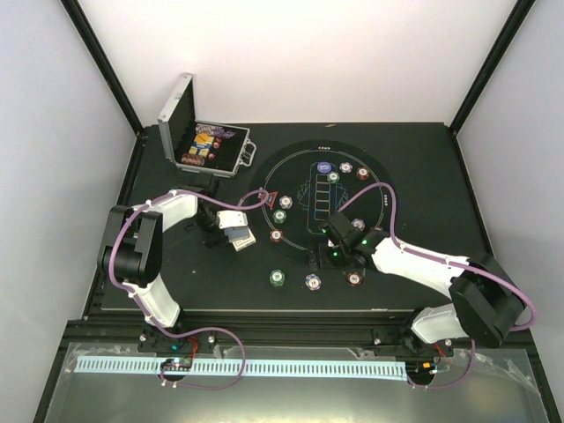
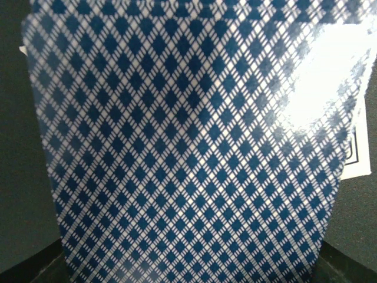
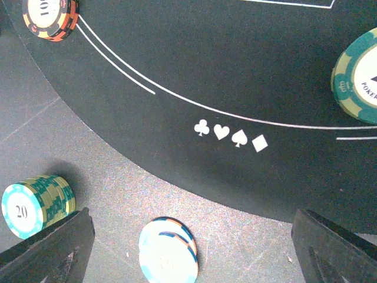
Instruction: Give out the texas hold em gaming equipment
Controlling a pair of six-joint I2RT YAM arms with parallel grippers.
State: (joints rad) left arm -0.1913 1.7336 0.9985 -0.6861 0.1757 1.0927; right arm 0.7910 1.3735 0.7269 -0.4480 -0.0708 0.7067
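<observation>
My left gripper (image 1: 226,227) is shut on a bundle of playing cards (image 1: 240,233) just left of the oval mat. The cards' blue diamond-patterned back (image 2: 188,147) fills the left wrist view and hides the fingers. My right gripper (image 1: 319,260) hangs open over the mat's near edge. Its dark fingers (image 3: 50,250) stand wide on either side of a blue-white chip stack (image 3: 168,252). A green chip stack (image 3: 36,203) lies to its left. A red triangular marker (image 1: 270,197) sits at the mat's left rim.
Several chip stacks ring the oval mat (image 1: 388,189), among them green (image 1: 278,278), blue-white (image 1: 313,282) and dark red (image 1: 354,279) ones at the near rim. The open silver case (image 1: 198,141) stands at the back left with more pieces inside.
</observation>
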